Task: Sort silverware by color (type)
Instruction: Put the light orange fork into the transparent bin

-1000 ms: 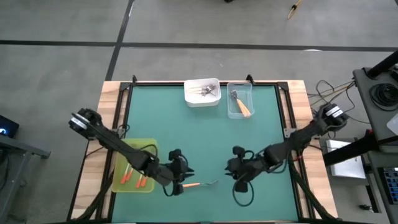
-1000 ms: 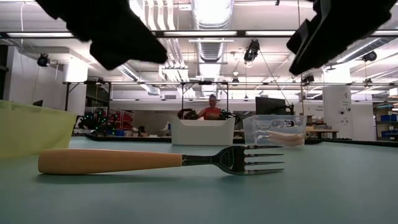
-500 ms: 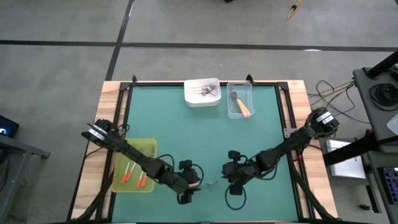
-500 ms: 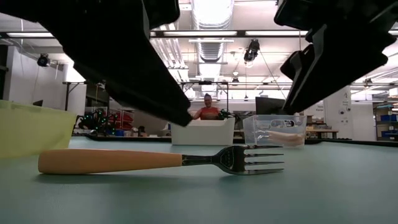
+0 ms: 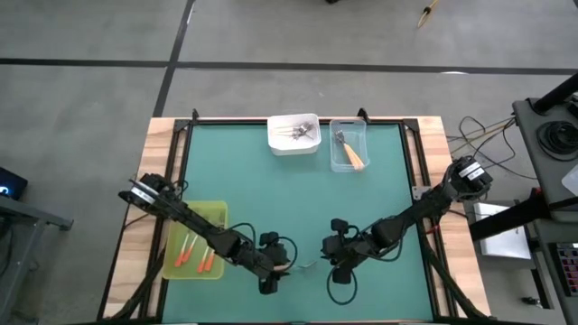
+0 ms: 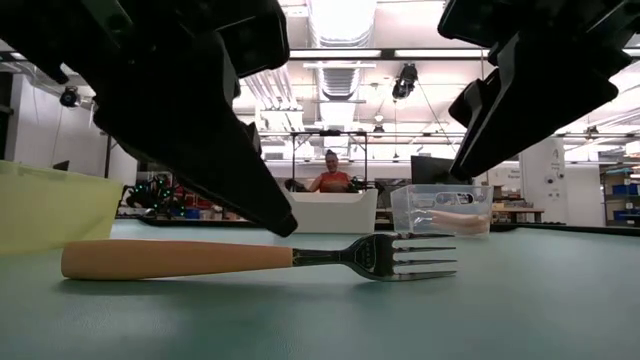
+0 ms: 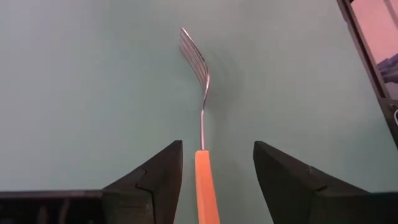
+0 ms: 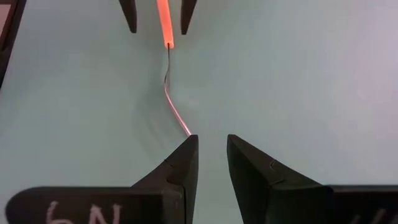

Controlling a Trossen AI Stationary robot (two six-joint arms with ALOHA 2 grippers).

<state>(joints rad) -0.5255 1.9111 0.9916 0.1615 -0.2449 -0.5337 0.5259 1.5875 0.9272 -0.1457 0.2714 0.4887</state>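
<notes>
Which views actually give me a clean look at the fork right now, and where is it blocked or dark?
Low view: the fork lies sharp and evenly lit, but both arms hang in front as black silhouettes. Left wrist view: the handle sits between the open left gripper, clear, with a soft shadow beside the tines. Right wrist view: the right gripper hides the tines. High view: the fork is mostly covered.

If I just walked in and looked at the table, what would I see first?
You'd spot the orange-handled fork lying flat near the front edge of the green table, with a robot arm at each end. The left gripper has its fingers open on either side of the handle, and the right gripper hovers by the tines. Off to the left, a yellow-green tray holds red-orange forks.
</notes>
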